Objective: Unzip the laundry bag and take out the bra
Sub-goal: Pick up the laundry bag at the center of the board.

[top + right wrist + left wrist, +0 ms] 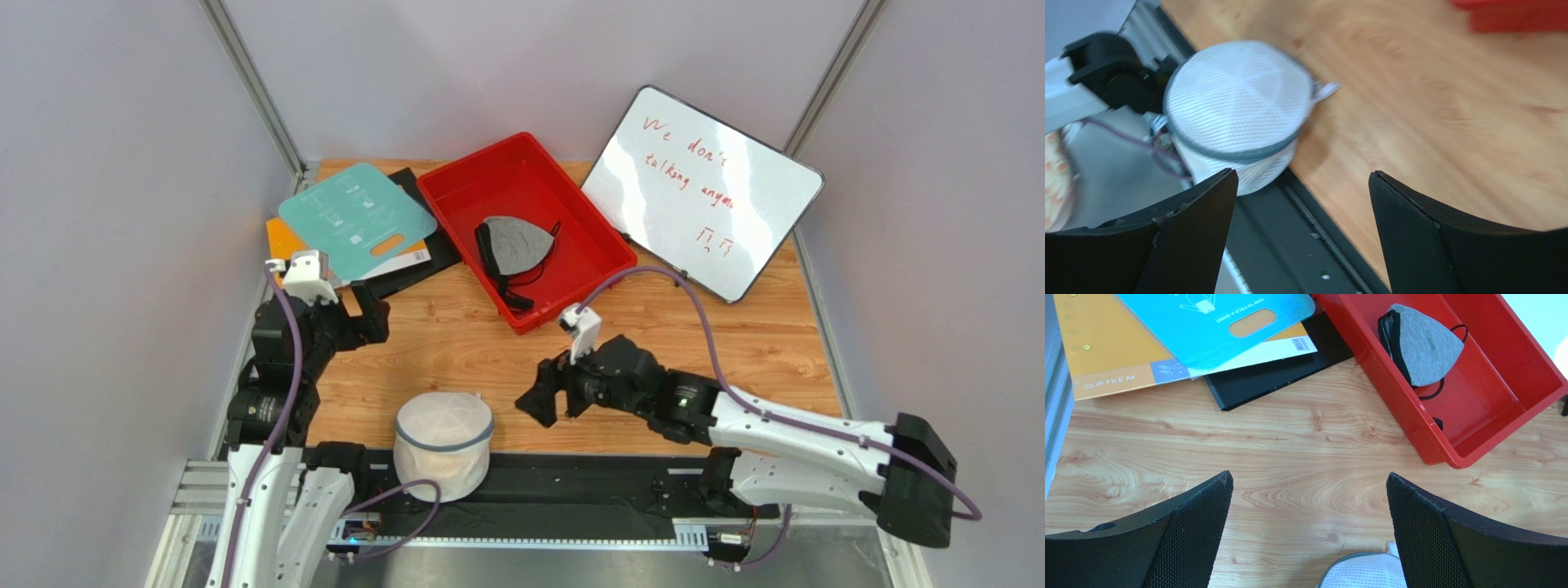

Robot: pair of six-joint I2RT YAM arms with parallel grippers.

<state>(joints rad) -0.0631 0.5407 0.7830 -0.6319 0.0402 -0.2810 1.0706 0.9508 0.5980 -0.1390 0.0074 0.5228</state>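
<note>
The laundry bag (443,441), a round white mesh pouch with a grey zipper band, stands at the table's near edge between the two arms. In the right wrist view the laundry bag (1235,98) is upper left, its zipper band shut as far as it shows. Only a sliver of the laundry bag (1364,572) shows in the left wrist view. The bra is in the red bin. My left gripper (371,319) (1309,478) hangs open over bare wood, up and left of the bag. My right gripper (546,395) (1303,174) is open and empty, just right of the bag.
A red bin (540,172) (1499,373) at the back holds a grey bra with black straps (515,245) (1419,343). Teal, orange and black folders (356,221) (1211,324) lie back left. A whiteboard (705,190) leans back right. A black rail (589,484) (1290,245) runs along the near edge.
</note>
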